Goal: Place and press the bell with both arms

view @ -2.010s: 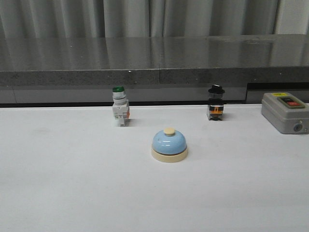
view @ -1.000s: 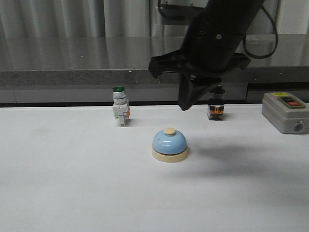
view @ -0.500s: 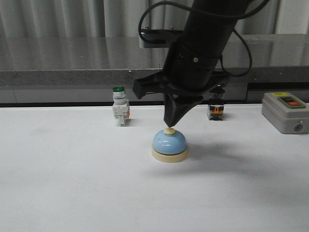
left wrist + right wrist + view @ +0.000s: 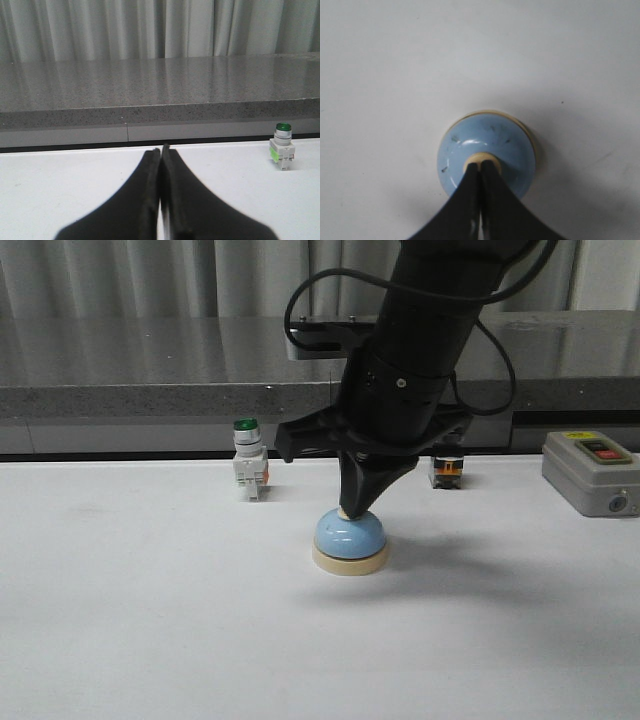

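The broad white desk (image 4: 150,640) carries everything, and its open middle is where the work sits, with room all round for an arm to come straight down.

The bulky black right arm (image 4: 420,360) with its looped cables hangs over that middle, reaching down steeply. That steep pose suits a press: force goes down through the button rather than sideways, so the bell should not skid.

A grey box with red and black buttons (image 4: 590,472) stands at the right edge of the desk, well apart from the action.

The small light-blue dome-shaped bell with a cream round base (image 4: 349,538) sits near the desk's centre, upright on its base. It has no real long axis, being round; its axis of symmetry runs vertical, with the cream button (image 4: 478,159) pointing straight up at the arm.

The right tool (image 4: 480,172) has its two pointed fingers pinched together with nothing between them, making a single blunt tip that rests on the button. I judge the press to be under way.

The left tool (image 4: 160,160) is likewise closed and empty, held low over bare desk, away from the bell.

Behind the bell stand a white switch with a green cap (image 4: 248,470) and a partly hidden black-capped switch (image 4: 447,470), both untouched.
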Motion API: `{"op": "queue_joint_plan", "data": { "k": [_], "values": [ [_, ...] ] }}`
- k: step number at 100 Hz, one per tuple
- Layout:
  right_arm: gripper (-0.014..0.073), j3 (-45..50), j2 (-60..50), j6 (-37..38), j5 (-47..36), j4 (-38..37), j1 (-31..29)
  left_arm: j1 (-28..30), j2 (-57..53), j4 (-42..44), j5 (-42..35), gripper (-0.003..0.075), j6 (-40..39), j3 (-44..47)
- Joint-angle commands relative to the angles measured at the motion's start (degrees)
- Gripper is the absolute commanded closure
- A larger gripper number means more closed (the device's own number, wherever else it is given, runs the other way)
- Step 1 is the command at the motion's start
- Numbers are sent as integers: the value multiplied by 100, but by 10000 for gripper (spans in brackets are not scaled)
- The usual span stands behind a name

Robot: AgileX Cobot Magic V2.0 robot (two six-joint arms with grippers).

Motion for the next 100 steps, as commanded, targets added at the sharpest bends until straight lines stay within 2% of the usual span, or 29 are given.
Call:
{"op": "queue_joint_plan", "data": {
  "k": [1,24,47,73,100],
  "values": [
    [654,-209,-561,-57,-89,-66,-7,20,-173,3,-490,741,-58,237],
    [654,-209,-1229,-57,-86,-252,-191,20,-173,3,-490,741,-58,237],
    [654,60,-1980,-52,-160,-304,-779,20,-173,3,-490,741,-58,237],
    [654,1121,-3239,-52,-842,-307,-1605,20,-173,3,-490,741,-58,237],
    [654,2548,-5026,-46,-1554,-307,-2463,20,-173,3,-490,741,-58,237]
  ]
}}
